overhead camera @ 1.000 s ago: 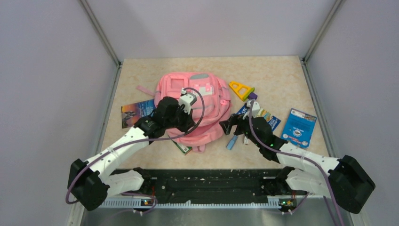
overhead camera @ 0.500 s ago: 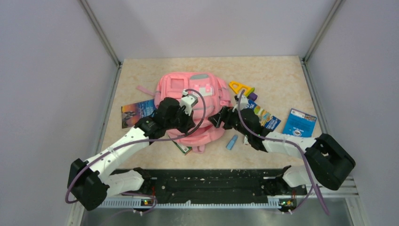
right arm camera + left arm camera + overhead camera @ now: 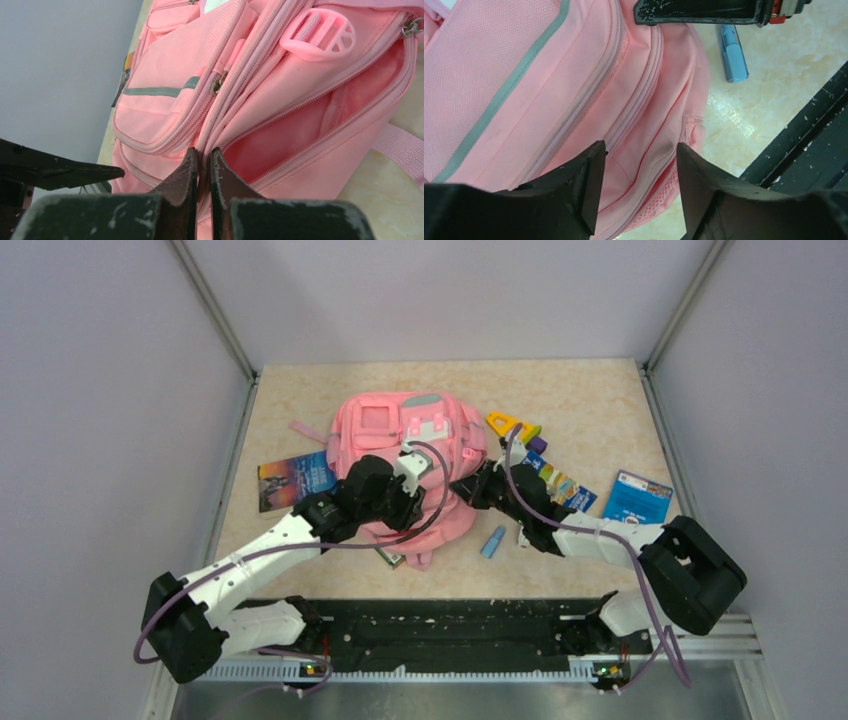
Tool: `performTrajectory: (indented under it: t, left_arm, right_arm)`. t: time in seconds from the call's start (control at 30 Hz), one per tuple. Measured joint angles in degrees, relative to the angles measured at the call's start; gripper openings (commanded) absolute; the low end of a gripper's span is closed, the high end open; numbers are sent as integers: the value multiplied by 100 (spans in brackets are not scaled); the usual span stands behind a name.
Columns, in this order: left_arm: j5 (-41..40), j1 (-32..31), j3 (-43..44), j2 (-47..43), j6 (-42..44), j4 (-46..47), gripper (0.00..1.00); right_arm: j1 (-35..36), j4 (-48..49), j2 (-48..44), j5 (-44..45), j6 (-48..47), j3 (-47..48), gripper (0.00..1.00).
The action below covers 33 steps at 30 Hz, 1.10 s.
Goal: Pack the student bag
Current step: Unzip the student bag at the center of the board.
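Beige marbled table (image 3: 590,400), enclosed by pale grey walls, seen from above and from both wrists. Your bag (image 3: 410,440) lies flat at the table's middle, its patch toward the far wall, with both arms reaching onto its near half.

Left gripper (image 3: 638,150): jaws apart, poised over the bag's lower pink panel beside two zip lines. Nothing sits between the fingers; you can't tell whether the tips touch the fabric.

Right gripper (image 3: 202,155): fingers drawn together on the zip edge at the bag's right side, pink fabric showing in the thin slit between them. Beside that edge a compartment gapes open, showing pink lining. A round pink buckle (image 3: 322,34) lies on the bag above the opening.

Loose items: a blue marker (image 3: 492,541) on the table just right of the bag's near corner; a yellow triangle (image 3: 507,426) near the bag's far right side; a book (image 3: 297,478) partly under its left edge; a blue card (image 3: 636,502) well apart, near the right wall.
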Motion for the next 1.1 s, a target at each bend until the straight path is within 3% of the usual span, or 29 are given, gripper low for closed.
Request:
performTrajectory:
  t: [0.13, 0.47, 0.5, 0.53, 0.6, 0.67, 0.73, 0.93, 1.0, 1.1]
  left_arm:
    - [-487, -212, 0, 0, 74, 22, 84]
    - [-1102, -492, 0, 125, 295, 37, 93]
    - [-1117, -509, 0, 153, 315, 39, 90]
    - [-1119, -535, 0, 186, 330, 39, 78]
    - [-1121, -566, 0, 267, 345, 42, 42]
    - [-1191, -575, 11, 380, 365, 55, 17]
    - [-1335, -570, 92, 490, 398, 28, 0]
    - [-1578, -634, 350, 463, 76, -52, 0]
    - [-1676, -599, 378, 369, -15, -20, 0]
    - [-1690, -476, 492, 280, -175, -26, 0]
  right_arm:
    - [0, -9, -114, 20, 28, 7, 0]
    - [4, -28, -321, 61, 136, 9, 0]
    - [4, -37, -339, 63, 149, 9, 0]
    - [4, -44, -361, 66, 157, 9, 0]
    - [4, -50, -400, 66, 164, 9, 0]
    - [4, -122, -455, 66, 149, 9, 0]
    - [22, -227, -511, 127, 103, 9, 3]
    - [26, -575, -997, 470, -142, -42, 52]
    - [35, -662, -1381, 581, -291, -173, 64]
    - [42, -756, -2033, 750, -457, -494, 70]
